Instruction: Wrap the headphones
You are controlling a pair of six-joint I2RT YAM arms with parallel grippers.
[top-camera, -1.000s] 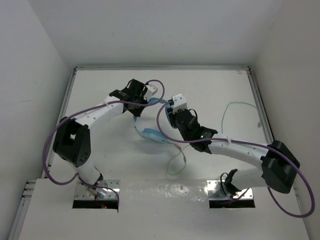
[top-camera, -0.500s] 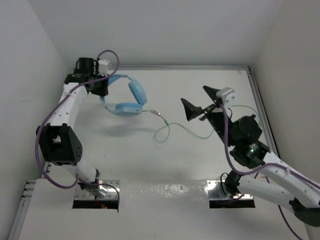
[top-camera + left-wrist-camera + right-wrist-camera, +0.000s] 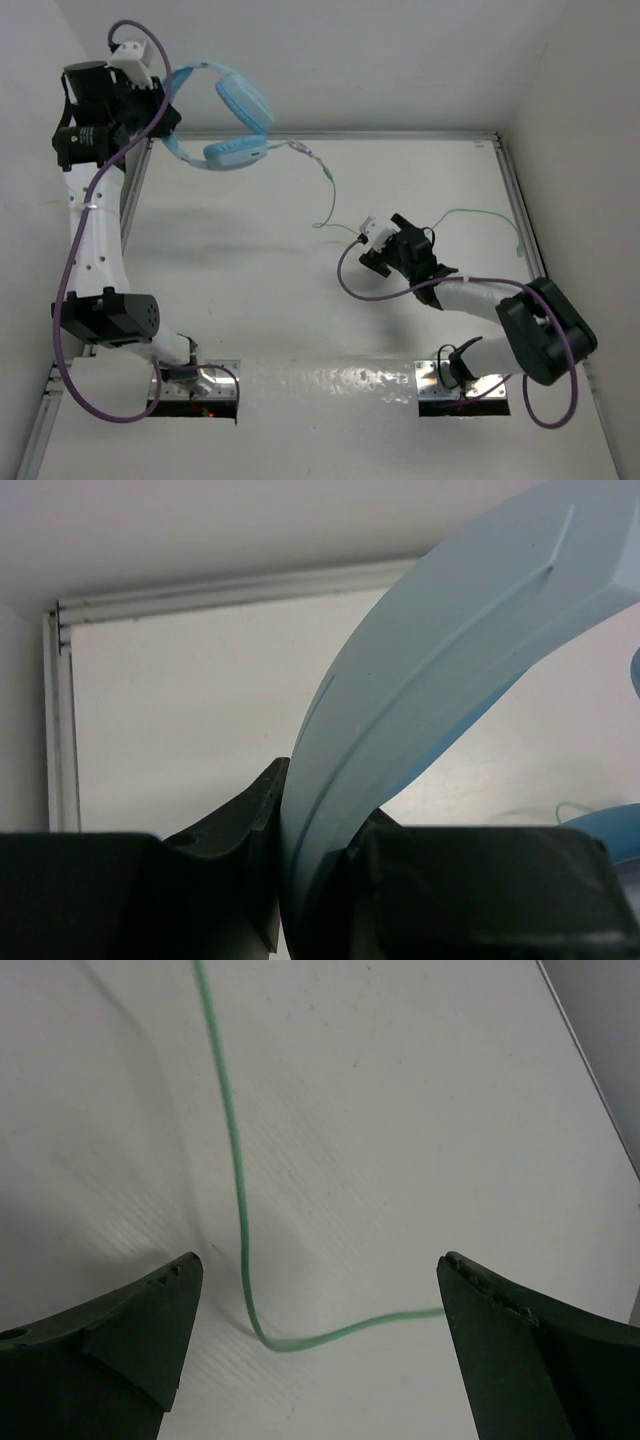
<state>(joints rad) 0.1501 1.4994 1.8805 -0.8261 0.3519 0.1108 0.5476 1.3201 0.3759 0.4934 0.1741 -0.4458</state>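
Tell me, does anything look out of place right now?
Yes. The left tool holds the headphones by the headband, high off the table, and the cable dangles from an earcup and sprawls unwrapped across the table. The right tool is open over it, gripping nothing.

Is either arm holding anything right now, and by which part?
The left gripper grips the headphones by the headband, raised off the table. The right gripper is open, holding nothing; the green cable lies between its fingers, ungripped.
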